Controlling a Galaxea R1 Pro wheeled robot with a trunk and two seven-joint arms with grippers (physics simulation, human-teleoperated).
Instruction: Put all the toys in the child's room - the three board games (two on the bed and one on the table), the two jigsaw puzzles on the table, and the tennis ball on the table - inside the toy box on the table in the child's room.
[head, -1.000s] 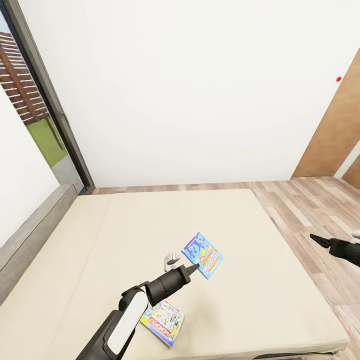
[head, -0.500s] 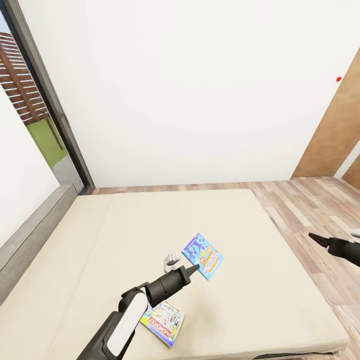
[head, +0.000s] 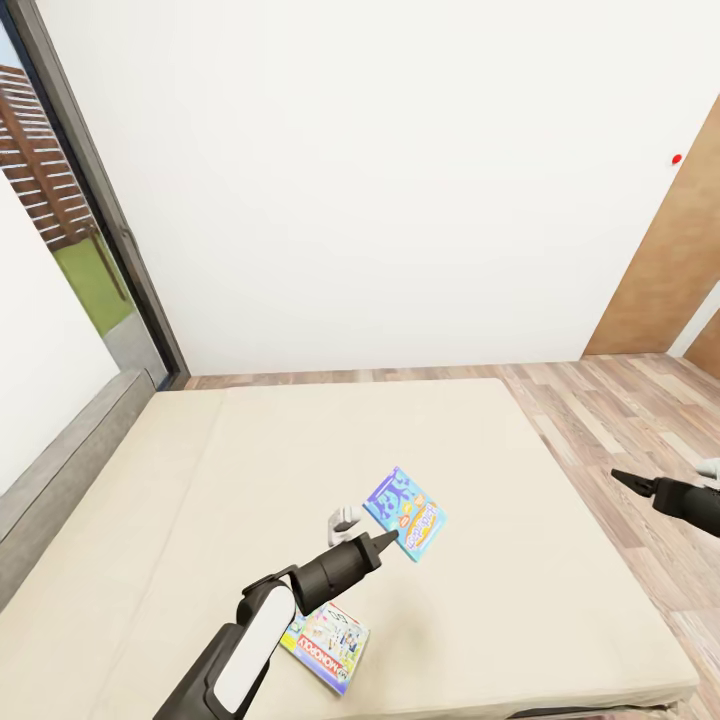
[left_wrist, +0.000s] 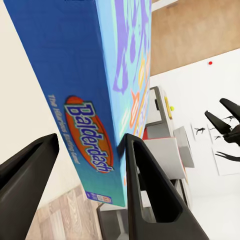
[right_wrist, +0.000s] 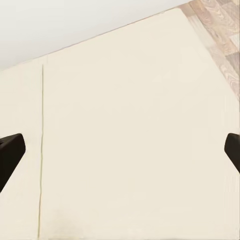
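Note:
On the bed lie two board games. The blue Balderdash box is at mid-bed, and my left gripper is open around its near edge. The left wrist view has the blue box between both fingers, one against its printed top and one along its underside. The white-green Monopoly box lies flat beside my left forearm. My right gripper hangs open over the floor, right of the bed. Far off in the left wrist view stands the table with the small yellow tennis ball.
A white wall and a wooden door with a red button stand behind the bed. A glass door is at the left. Wood-plank floor runs along the bed's right side. The right wrist view looks onto bare mattress.
The right gripper has crept a little to the left. The blue box and left gripper have barely shifted.

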